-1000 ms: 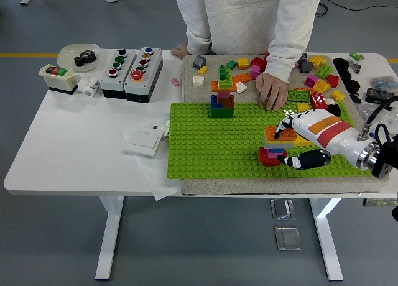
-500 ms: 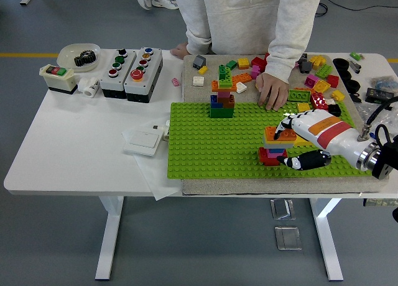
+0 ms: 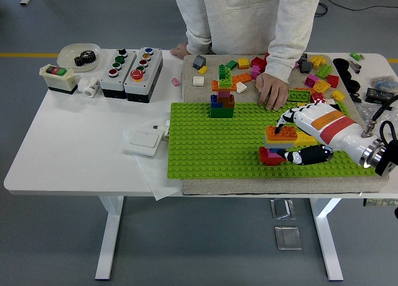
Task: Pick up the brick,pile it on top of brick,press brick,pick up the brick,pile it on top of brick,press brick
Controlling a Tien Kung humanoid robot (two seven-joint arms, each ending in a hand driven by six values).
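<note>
A low stack of bricks stands on the green baseplate (image 3: pixel 211 143) at its right front: an orange brick (image 3: pixel 273 135) on top, a yellow one beside it, red bricks (image 3: pixel 270 156) at the bottom. My right hand (image 3: pixel 287 143) comes in from the right. Its fingers (image 3: pixel 289 117) lie over the orange brick's top and its thumb (image 3: pixel 309 155) lies along the front of the stack, so the hand closes around the stack. A taller tower of green, orange, pink, blue and red bricks (image 3: pixel 222 96) stands at the plate's back. The left arm is out of view.
A person stands at the far side, one hand (image 3: pixel 272 90) resting on the baseplate's back edge just behind my hand. Loose bricks (image 3: pixel 320 81) lie on the grey mat at the back right. Button boxes (image 3: pixel 134 71), a bowl (image 3: pixel 79 55) and a white switch plate (image 3: pixel 144 138) are on the left.
My right wrist has risen slightly and shifted back; the fingers stay on the orange brick. The person's hand has not moved.
</note>
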